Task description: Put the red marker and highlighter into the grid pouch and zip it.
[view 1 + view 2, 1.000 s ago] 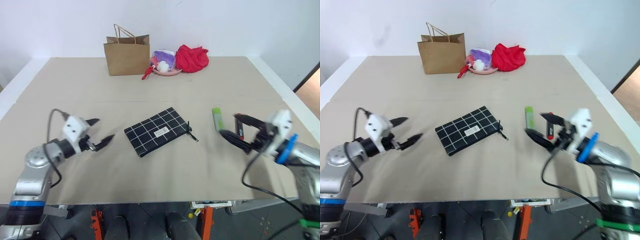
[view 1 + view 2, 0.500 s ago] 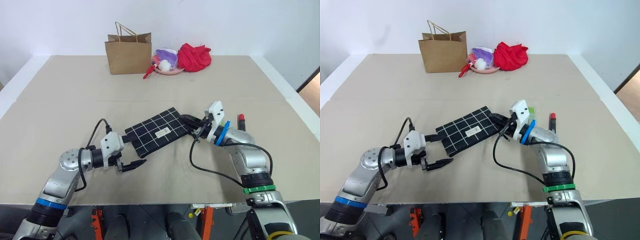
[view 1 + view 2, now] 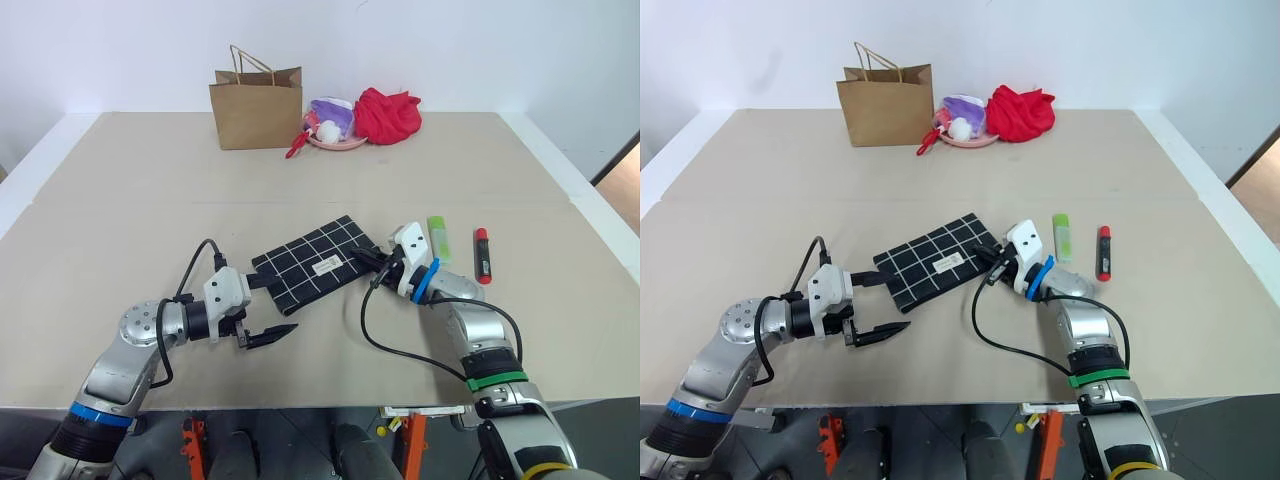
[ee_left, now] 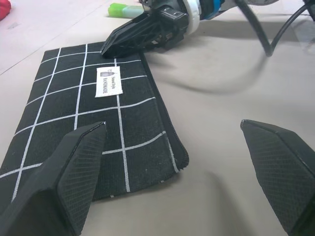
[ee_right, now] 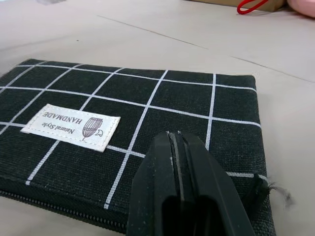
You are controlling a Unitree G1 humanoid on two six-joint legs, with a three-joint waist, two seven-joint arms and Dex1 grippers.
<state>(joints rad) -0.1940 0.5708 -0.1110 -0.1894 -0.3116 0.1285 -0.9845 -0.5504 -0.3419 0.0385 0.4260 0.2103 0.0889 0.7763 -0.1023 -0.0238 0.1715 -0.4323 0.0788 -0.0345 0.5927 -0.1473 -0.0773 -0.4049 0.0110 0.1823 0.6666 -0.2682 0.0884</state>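
Centre frame, the grid pouch (image 3: 315, 263) lies flat, my right gripper (image 3: 362, 260) pinched shut at its zipper end, holding what I can't tell. Left gripper (image 3: 262, 312) gapes wide at the near corner; I'd pin fabric, then pull slowly. Highlighter (image 3: 438, 238) and red marker (image 3: 482, 254) sit right of centre. Right wrist view shows a frayed corner.

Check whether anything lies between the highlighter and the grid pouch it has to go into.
The right gripper, shut, sits at the grid pouch's right end, its forearm lying between the pouch and the highlighter. The pouch looks zipped closed.
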